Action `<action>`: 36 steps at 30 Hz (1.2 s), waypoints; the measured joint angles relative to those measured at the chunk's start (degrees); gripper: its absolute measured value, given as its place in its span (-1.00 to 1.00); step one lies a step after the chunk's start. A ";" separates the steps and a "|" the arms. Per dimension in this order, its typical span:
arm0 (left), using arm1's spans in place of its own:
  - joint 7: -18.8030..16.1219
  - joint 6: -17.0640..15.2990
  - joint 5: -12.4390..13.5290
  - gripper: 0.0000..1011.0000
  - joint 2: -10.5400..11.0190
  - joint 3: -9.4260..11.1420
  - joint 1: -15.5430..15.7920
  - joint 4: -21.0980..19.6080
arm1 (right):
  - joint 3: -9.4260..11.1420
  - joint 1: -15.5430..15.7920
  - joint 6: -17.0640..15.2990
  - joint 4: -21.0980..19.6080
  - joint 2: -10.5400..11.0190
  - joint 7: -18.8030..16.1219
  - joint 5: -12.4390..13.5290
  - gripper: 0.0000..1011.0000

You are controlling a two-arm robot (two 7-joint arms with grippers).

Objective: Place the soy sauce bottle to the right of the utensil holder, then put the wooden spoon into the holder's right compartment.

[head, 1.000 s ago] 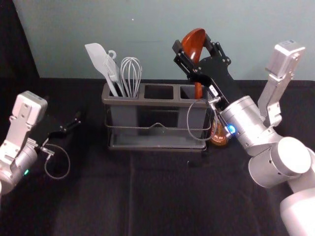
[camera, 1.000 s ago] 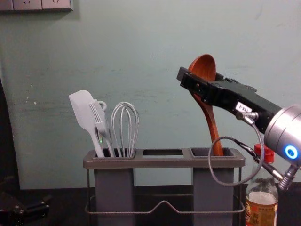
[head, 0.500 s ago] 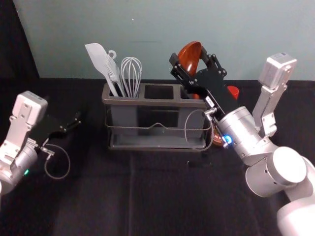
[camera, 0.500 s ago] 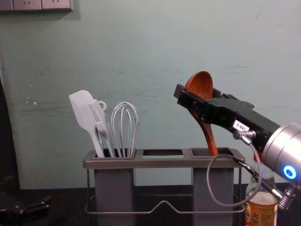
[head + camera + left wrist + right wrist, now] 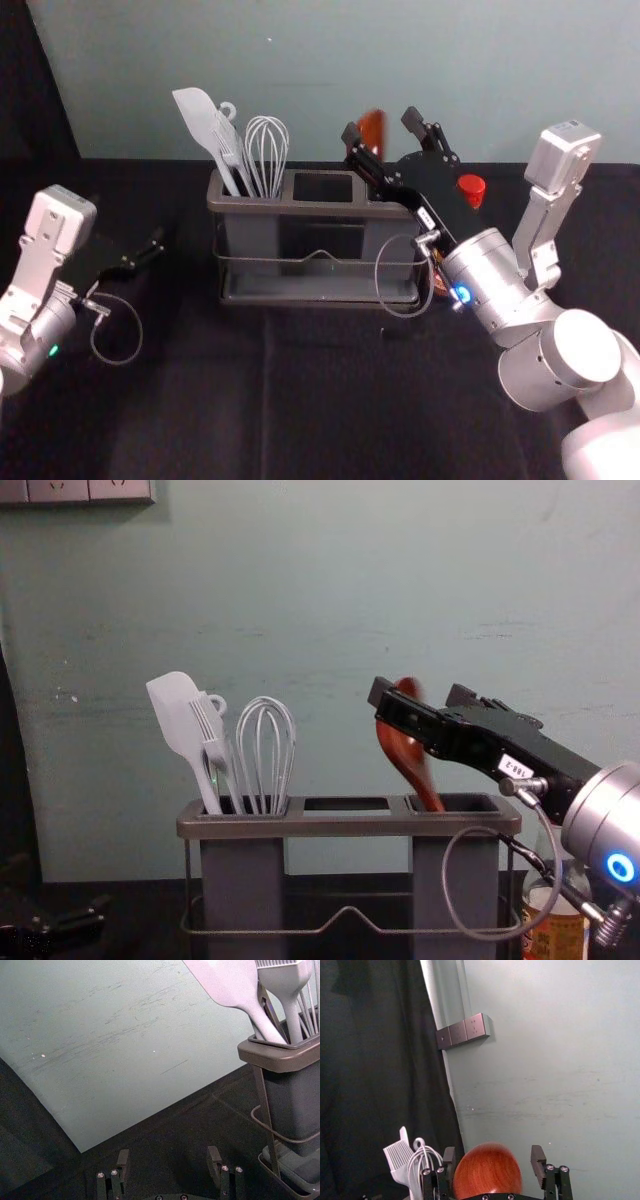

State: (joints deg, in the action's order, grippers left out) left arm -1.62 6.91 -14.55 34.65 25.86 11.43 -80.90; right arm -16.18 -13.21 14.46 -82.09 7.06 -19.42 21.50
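1. Wall (image 5: pixel 330 590): pale grey-green, upright behind the surface (image 5: pixel 350 400); dark scuffs (image 5: pixel 115 1035) and small white specks (image 5: pixel 43 1055) mark it.
2. Socket panel (image 5: pixel 463 1031): three sections in a row, mounted on the wall, at the upper left in the chest view.
3. Narrow vertical strip (image 5: pixel 463 987): on the wall, above the panel.
4. Curtain (image 5: pixel 375 1060): black, hanging in folds beside the wall.
5. Surface: black cloth covering, faintly creased.

Lab-like: robot arms (image 5: pixel 560 360), black cloth (image 5: pixel 340 400)
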 joint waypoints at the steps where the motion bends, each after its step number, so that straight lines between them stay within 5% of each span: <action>1: 0.00 0.00 0.00 0.98 0.00 0.00 0.00 0.00 | 0.02 0.03 0.00 0.00 -0.08 0.00 0.06 0.94; 17: 0.00 0.00 0.00 0.98 0.00 0.00 0.00 0.00 | 0.18 -0.03 0.05 -0.64 -0.19 -0.03 0.15 0.99; 36: 0.00 0.00 0.00 0.98 0.00 0.00 0.00 0.00 | 1.28 -1.39 -0.96 -6.83 0.92 0.54 0.19 0.99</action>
State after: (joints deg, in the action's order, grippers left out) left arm -1.62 6.91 -14.55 34.65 25.86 11.43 -80.90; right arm -14.90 -14.60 13.50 -88.92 7.97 -18.88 21.70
